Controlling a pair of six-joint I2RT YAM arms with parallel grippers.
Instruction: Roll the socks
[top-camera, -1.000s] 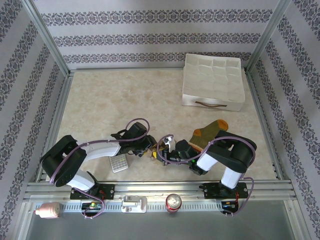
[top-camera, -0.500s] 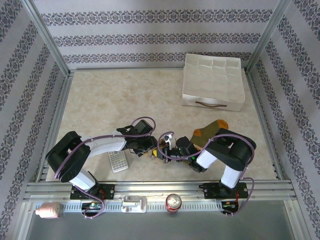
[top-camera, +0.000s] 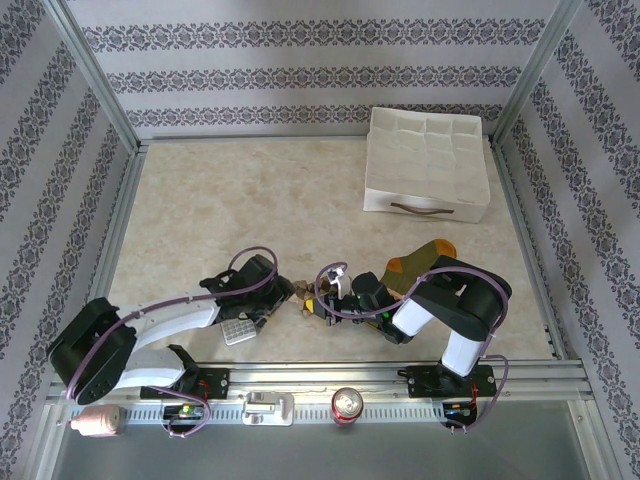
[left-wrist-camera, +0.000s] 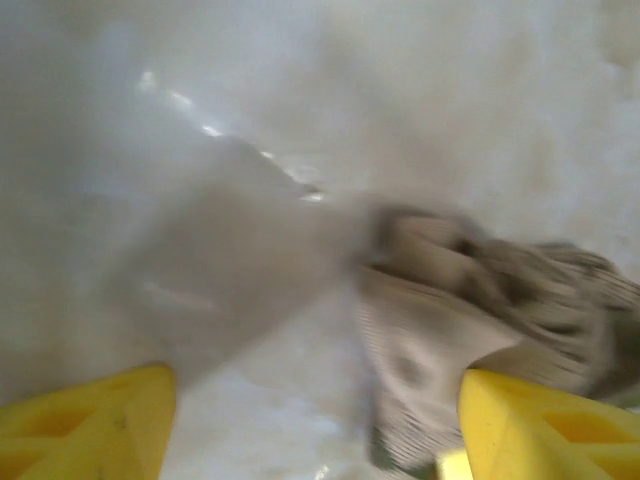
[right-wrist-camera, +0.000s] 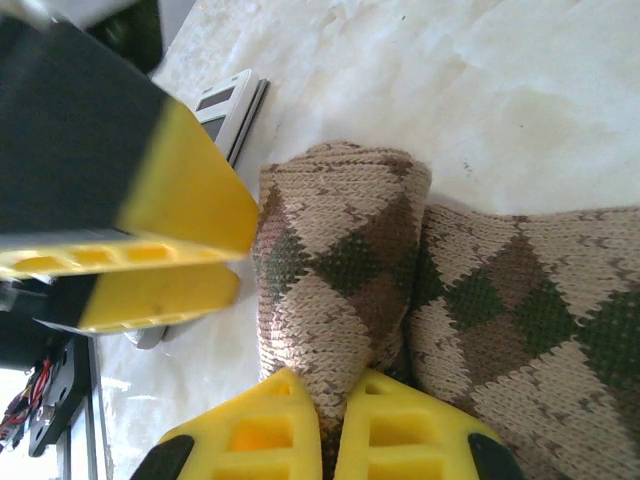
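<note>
Item one, the argyle sock (right-wrist-camera: 350, 270): we find it brown, beige and dark green, bunched into a loose fold on the pale marbled tabletop (top-camera: 250, 200), near the front edge and between the two arms. Item two, the right pincer (right-wrist-camera: 335, 420): its yellow fingertips are pressed together on a pinch of that sock's knit, so we record it as clamped on the argyle sock. Item three, the left pincer (left-wrist-camera: 320, 430): its yellow fingers stand wide apart, low over the tabletop, with nothing gripped. The blurred sock lies just ahead of its right finger, and from the right wrist we see one of its black-and-yellow fingers just beside the fold. Item four, the olive sock (top-camera: 420, 258): it lies flat farther right with its orange toe pointing away, its near end hidden under the right arm. We cannot tell whether it touches the argyle sock. Item five, a grey calculator (top-camera: 237, 329): flat on the tabletop, just beside the left arm's wrist. Item six, a white fabric box (top-camera: 428, 160) with a brown handle: at the far right, well apart from the socks. Item seven, a drinks can (top-camera: 347, 403): upright on the front rail between the arm bases.
</note>
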